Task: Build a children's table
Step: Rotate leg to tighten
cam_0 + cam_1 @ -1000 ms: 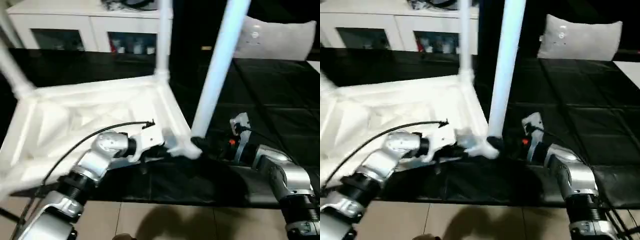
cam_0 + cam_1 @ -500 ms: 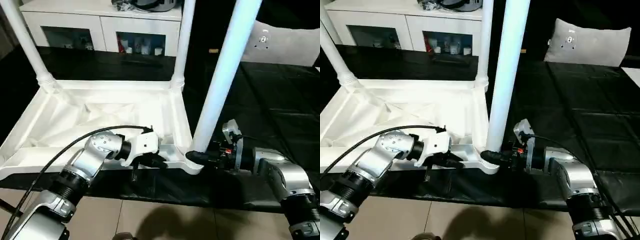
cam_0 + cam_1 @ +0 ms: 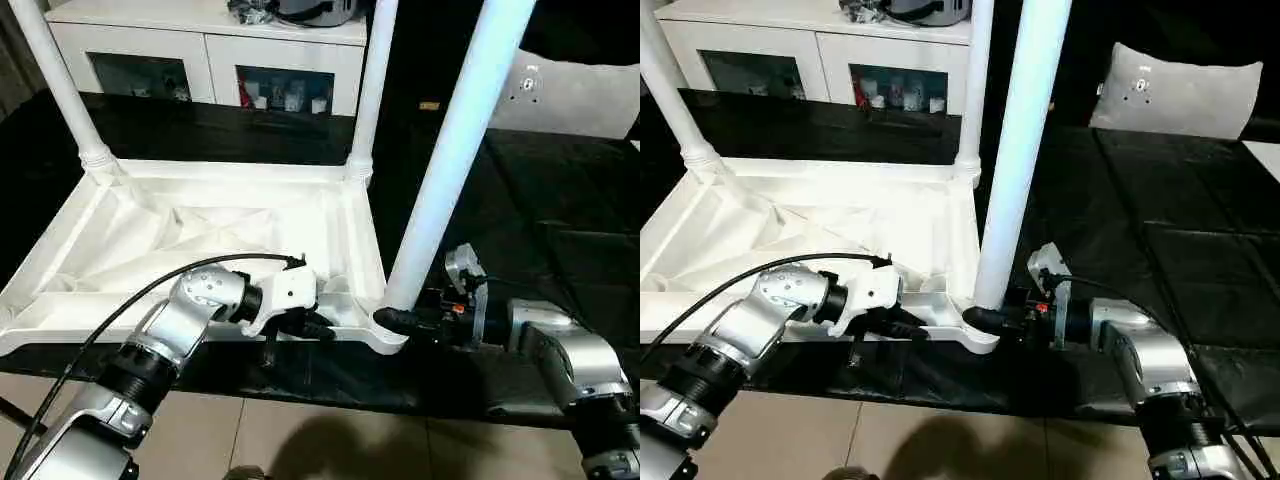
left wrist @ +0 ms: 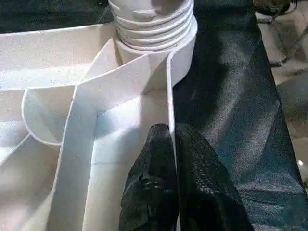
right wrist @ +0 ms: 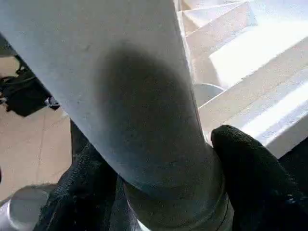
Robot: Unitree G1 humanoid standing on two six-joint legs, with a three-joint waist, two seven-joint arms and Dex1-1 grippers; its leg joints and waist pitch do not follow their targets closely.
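Table top lying upside down on the black mat, ribs facing up, w/ the near right corner socket as the spot to go by. Compared w/ a sec ago: right gripper pulled in from wide apart, now hugging the bottom of the near leg right at that socket, one finger each side, touching. Means the leg looks seated & is being held steady or turned in, prob. the last step for this corner. Left gripper pinched tight on the thin rim of the top, just beside the socket, fingers together w/ the rim wall between. Near leg pointing up from the socket, leaning a bit away to the right, long way running bottom to top. Back legs & standing up too, far from the socket, by the white cabinet. Grey cushion far back, past the socket
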